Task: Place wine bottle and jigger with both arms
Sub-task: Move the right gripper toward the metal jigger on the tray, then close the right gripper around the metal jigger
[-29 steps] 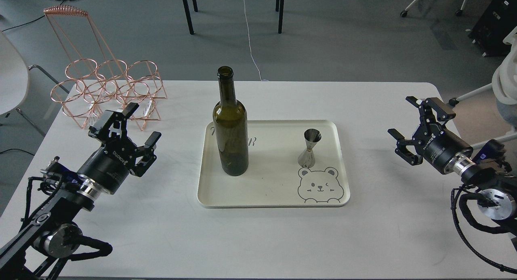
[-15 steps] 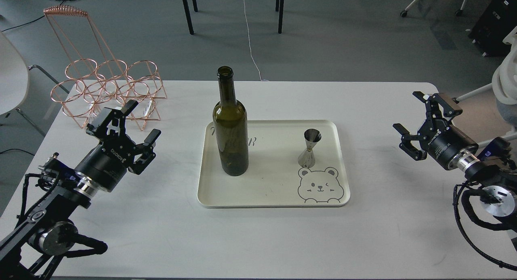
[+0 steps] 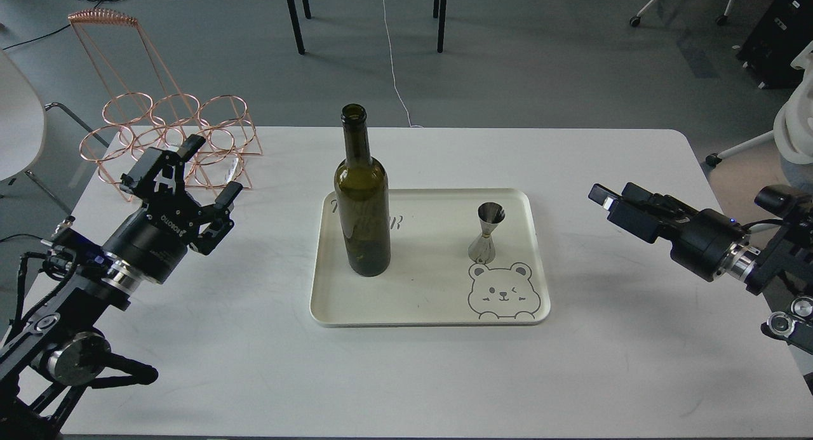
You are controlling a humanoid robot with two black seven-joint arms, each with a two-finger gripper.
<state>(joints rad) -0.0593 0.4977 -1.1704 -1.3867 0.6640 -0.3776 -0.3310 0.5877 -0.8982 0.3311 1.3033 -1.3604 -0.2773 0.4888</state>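
You've got a cream tray (image 3: 432, 316) w/ rounded corners at frame centre on the white worktop (image 3: 406, 376); it holds two things. The wine bottle (image 3: 362, 199) stands upright in the tray's left half: dark olive-green glass, long narrow neck, open mouth, no label. The jigger (image 3: 487, 232) stands upright in the right half, well apart from the bottle: small shiny steel hourglass shape, sitting just above the bear cartoon (image 3: 503, 291) printed in the tray's lower right corner. Faint lettering on the tray floor shows behind the bottle, too hidden to read. Your left end effector (image 3: 202, 173), left of frame, is spread wide, fingers parted, holding nothing and touching nothing; it hangs over the worktop, well apart from the tray, and overlaps the copper wire rack (image 3: 171, 141) in the picture, though contact can't be judged. That rack, upper left, is thin rose-copper wire bent into rings, w/ a tall handle ending in a coiled grip. Your right end effector (image 3: 625, 210), right of frame, points toward the tray and is seen nearly edge-on as a dark block, so I can't tell whether its fingers are parted or closed; nothing visible in it, and it's clear of the tray. Both arms are black w/ silver joints.
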